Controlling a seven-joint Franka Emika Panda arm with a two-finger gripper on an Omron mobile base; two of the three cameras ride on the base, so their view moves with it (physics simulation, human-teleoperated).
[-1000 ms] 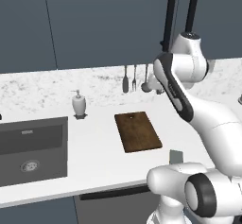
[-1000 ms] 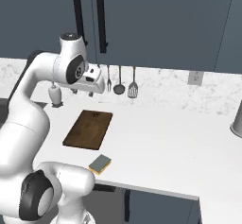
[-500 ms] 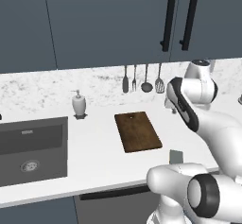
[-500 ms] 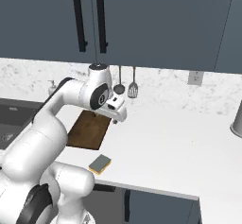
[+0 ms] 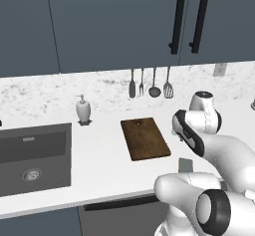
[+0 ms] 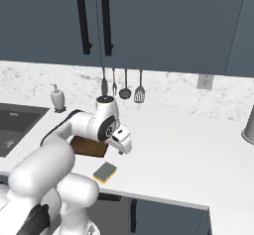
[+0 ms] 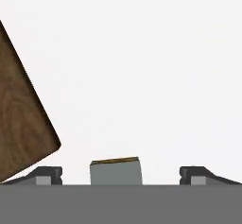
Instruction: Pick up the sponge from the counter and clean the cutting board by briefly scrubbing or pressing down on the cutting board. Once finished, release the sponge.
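The sponge (image 6: 105, 172), a small yellow block with a grey-green top, lies on the white counter (image 6: 188, 159) near its front edge, to the right of the cutting board's near end. The dark brown cutting board (image 5: 145, 138) lies flat in mid-counter, and my arm hides part of the cutting board (image 6: 89, 146) in the right base view. My gripper (image 6: 121, 149) hangs above and just behind the sponge, pointing down. In the hand view my gripper (image 7: 120, 175) is open, with the sponge (image 7: 116, 171) between the two fingertips (image 7: 47, 175) and a board corner (image 7: 21, 124) at the left.
A dark inset sink (image 5: 32, 155) sits at the left, with a soap dispenser (image 5: 83, 109) behind it. Utensils (image 5: 149, 83) hang on the speckled wall behind the board. A metal vessel (image 6: 248, 125) stands at the far right. Bare white counter (image 7: 142, 53) stretches right of the sponge.
My arm has swung from the back of the counter forward and down, so the hand has come over the board's right side to hang above the sponge.
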